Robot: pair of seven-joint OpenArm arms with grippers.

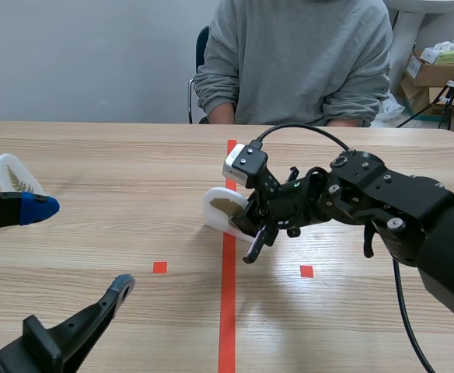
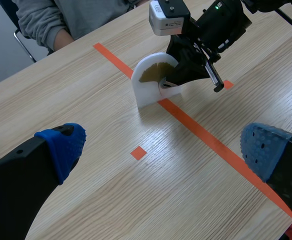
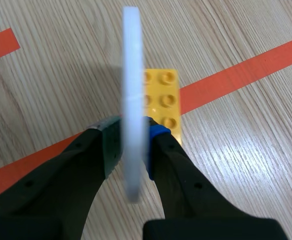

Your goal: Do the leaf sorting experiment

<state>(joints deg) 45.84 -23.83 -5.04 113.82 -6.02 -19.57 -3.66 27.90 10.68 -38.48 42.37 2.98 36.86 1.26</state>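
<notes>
- Scene view, task item: a white leaf plaque [image 1: 221, 208], arch-topped with a flat foot, stands upright on the wooden table [image 1: 103, 155] at the long orange-red tape line [image 1: 227, 318]. A brown fan-shaped leaf [image 2: 153, 72] is set into its face.
- Right wrist view: the same plaque appears edge-on as a thin white slab. A yellow studded brick [image 3: 162, 102] lies on the tape line just behind it; whether the two touch cannot be told.
- Second specimen: a fern plaque [image 1: 12, 177], white and carrying a feathery leaf, sits at the table's left edge. It is partly hidden by the upper finger of the left gripper [image 1: 88, 245].
- Surroundings: a person [image 1: 297, 62] in a grey sweatshirt sits across the table, and cardboard boxes [image 1: 437, 74] stand behind at the right.
- Right gripper [image 3: 131, 142]: clamped on the white leaf plaque, with the grey-green pad [image 3: 112, 145] against one face and the blue pad [image 3: 156, 132] against the other.
- Left gripper: fingers spread wide and holding nothing, well apart from the white leaf plaque, over the table's near side.
</notes>
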